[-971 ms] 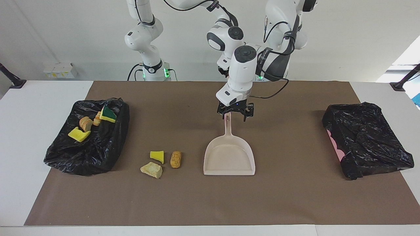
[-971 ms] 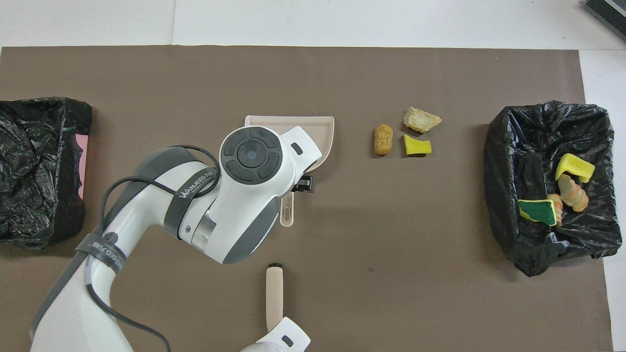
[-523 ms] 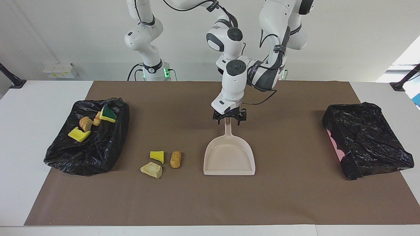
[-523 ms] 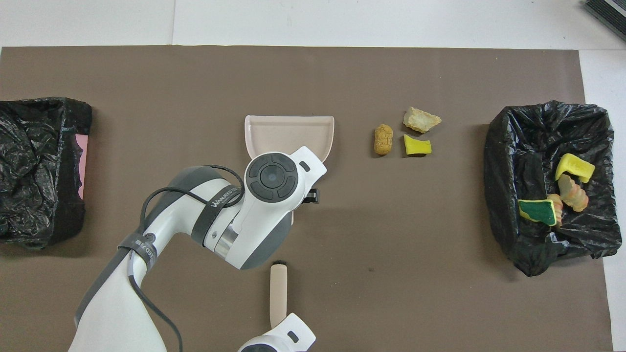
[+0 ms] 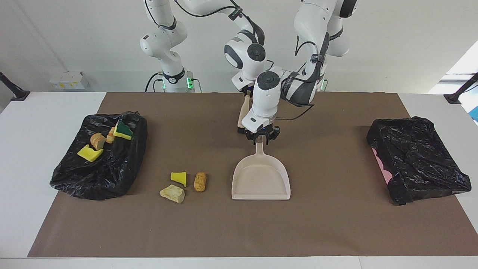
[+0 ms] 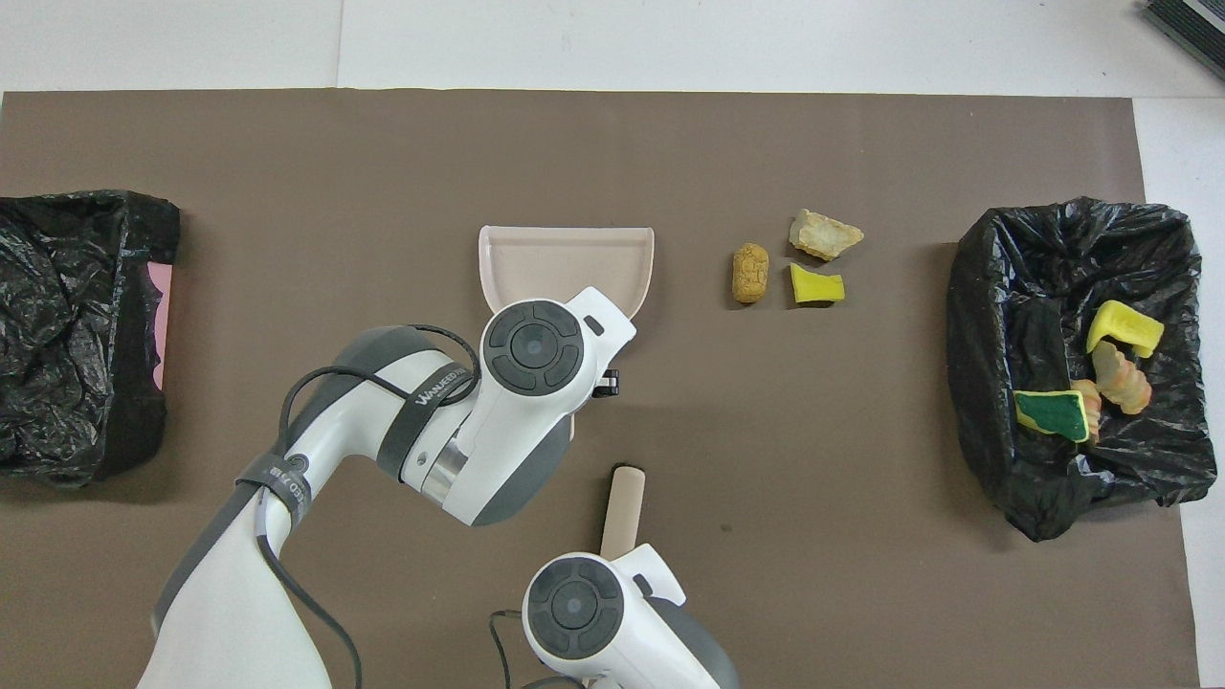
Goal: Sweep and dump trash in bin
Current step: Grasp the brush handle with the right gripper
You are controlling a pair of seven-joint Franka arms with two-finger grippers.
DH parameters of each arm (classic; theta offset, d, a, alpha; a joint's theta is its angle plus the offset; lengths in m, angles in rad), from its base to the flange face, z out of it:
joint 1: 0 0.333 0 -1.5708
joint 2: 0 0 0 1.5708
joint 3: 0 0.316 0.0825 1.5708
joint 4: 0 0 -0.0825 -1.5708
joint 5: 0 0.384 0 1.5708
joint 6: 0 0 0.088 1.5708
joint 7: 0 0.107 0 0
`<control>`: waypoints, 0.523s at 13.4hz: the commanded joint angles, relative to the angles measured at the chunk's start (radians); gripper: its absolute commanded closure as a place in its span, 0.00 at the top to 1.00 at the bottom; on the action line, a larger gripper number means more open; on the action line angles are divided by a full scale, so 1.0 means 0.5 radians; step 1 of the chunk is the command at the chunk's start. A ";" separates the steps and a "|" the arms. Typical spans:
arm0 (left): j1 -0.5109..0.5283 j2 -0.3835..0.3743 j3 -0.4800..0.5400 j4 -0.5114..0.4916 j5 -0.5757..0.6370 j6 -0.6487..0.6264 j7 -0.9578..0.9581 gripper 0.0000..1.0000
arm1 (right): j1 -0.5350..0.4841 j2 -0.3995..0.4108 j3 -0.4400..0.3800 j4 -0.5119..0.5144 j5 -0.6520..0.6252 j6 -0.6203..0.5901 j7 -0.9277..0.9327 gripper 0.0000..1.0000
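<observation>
Left gripper (image 5: 260, 139) of mine sits low on the thin handle of the beige plastic dustpan (image 5: 261, 181), fingers closing in around it; I read it as not yet gripping that handle, though the contact itself is hard to make out. My right gripper (image 5: 244, 93) is clenched on the beige brush handle (image 5: 242, 109), up in the air over the brown mat (image 5: 336, 224) just beside my left wrist.

Three loose scraps of trash lie near the pan's open mouth, toward my right arm's end of the table: a yellow sponge chunk (image 5: 179, 178), a brown bread-like lump (image 5: 200, 181) and a pale tan lump (image 5: 172, 194). Four more scraps already rest in the black-lined bin (image 5: 101, 175) past them. A second black-lined bin (image 5: 418, 164) lies well apart at my left arm's end.

To do this step well, I judge I should keep the pan's lip flat on the mat, turn its mouth toward the three scraps, and hold it firm while the brush pushes them in.

From the facing view I can read my left fingers around the handle; from overhead my own wrist hides them, showing only the pan's body (image 6: 567, 268) and the brush handle (image 6: 622, 512) clearly.
</observation>
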 commanded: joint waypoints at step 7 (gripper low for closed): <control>0.007 -0.058 0.028 -0.025 -0.003 0.030 0.094 0.00 | -0.475 -0.082 0.013 0.142 -0.301 -0.250 -0.194 0.00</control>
